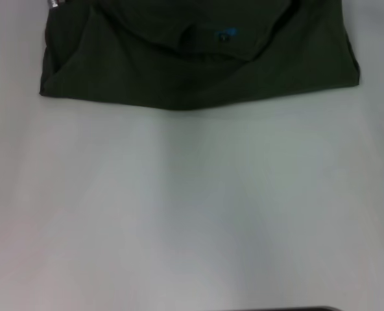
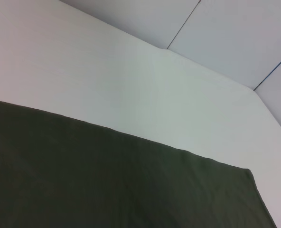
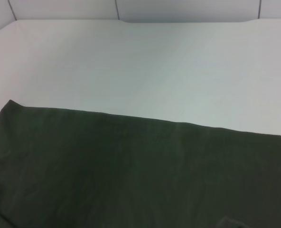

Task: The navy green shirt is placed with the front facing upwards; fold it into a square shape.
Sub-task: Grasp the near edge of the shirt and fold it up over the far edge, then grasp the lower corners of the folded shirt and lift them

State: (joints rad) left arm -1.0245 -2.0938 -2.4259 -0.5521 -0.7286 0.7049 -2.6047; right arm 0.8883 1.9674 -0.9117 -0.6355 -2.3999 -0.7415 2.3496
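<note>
Navy green shirt at far edge of table, folded over

Navy green shirt: lies flat at the far side of the white table, running off the top of the head view. An upper layer is folded over, with a curved neckline edge and a small blue neck label showing near the middle. Near hem sags slightly toward the centre; the corners sit squarer. No lettering in sight.

Left gripper: a small metallic part shows at the shirt's far left corner in the head view, probably belonging to it; whether its jaws are open or closed cannot be told. Left wrist view shows only the shirt's straight edge and one corner on the table.

Right gripper: not visible in any view. Right wrist view shows a flat expanse of green cloth with bare table beyond.

Surroundings: pale wall panels behind the table; a dark strip at the near edge of the head view
</note>
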